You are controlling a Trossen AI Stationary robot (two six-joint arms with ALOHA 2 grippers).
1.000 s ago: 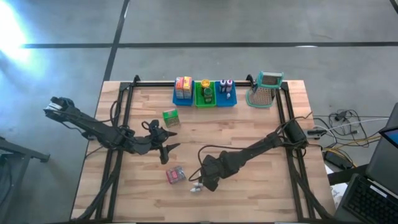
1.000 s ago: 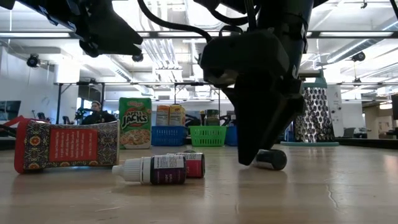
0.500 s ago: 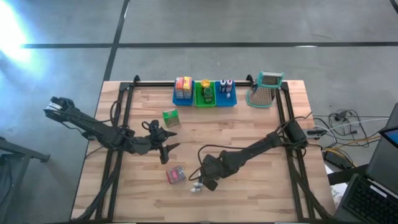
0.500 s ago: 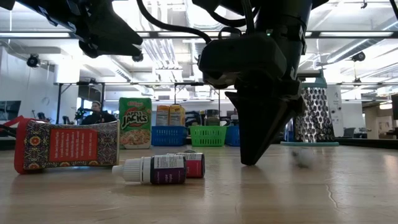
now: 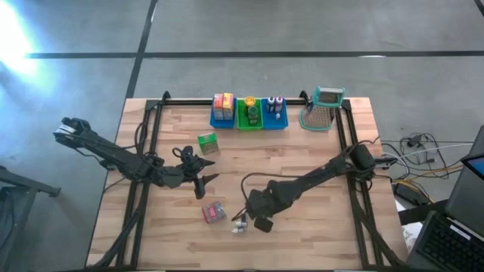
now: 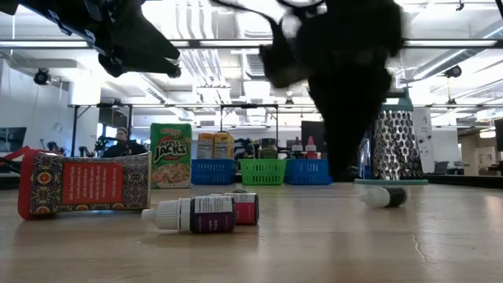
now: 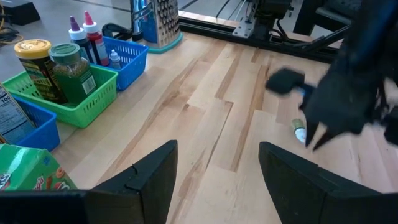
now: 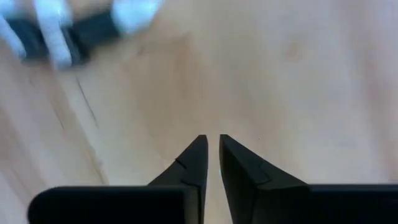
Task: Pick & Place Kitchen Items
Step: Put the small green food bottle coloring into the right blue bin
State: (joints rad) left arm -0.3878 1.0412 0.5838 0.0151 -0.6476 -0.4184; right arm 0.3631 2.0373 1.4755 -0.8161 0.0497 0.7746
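Since a second ago the right tool [image 8: 211, 152] has pinched empty and lifted, its small white-capped dark bottle [image 6: 383, 196] rolling free on the wooden tabletop [image 5: 302, 159], so re-approach squarely; the left tool [image 7: 214, 171] hovers half-spread.

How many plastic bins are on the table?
3, in a row along the far edge of the table: a blue bin, a green bin in the middle, and a second blue bin nearest the grater.
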